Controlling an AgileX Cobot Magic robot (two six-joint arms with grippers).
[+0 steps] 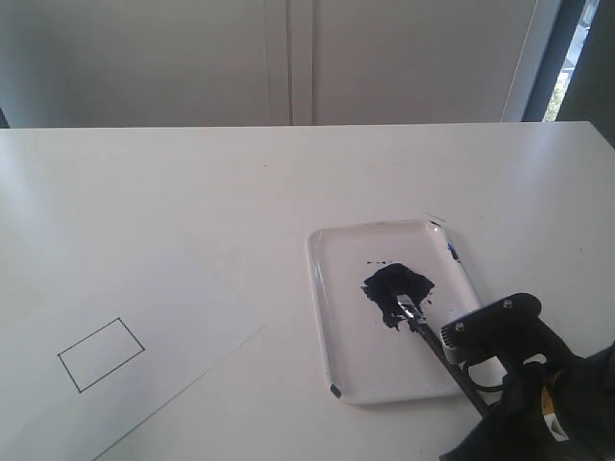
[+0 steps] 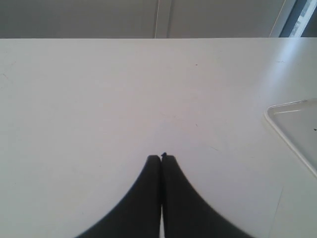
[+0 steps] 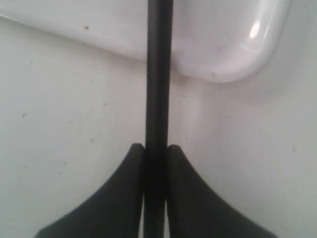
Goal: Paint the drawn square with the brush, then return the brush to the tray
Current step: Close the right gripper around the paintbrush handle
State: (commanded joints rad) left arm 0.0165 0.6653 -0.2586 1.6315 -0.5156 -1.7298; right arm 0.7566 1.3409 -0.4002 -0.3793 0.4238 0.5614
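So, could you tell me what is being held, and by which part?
The right gripper clamps the brush by its black handle; the left gripper holds nothing.

Lit brightly by soft daylight from a window strip (image 1: 577,48) at 1 o'clock of the exterior view. Washes the white table (image 1: 192,182) pale and low in contrast, with only a faint shadow along the tray (image 1: 314,298) rim at 7 o'clock. Glints white on the tray's glossy corner in the right wrist view. Blurs the left hand (image 2: 161,158) and the right hand (image 3: 155,147) into soft black shapes. Looks slightly soft throughout; dims toward the grey wall (image 1: 144,58) at 12 o'clock.
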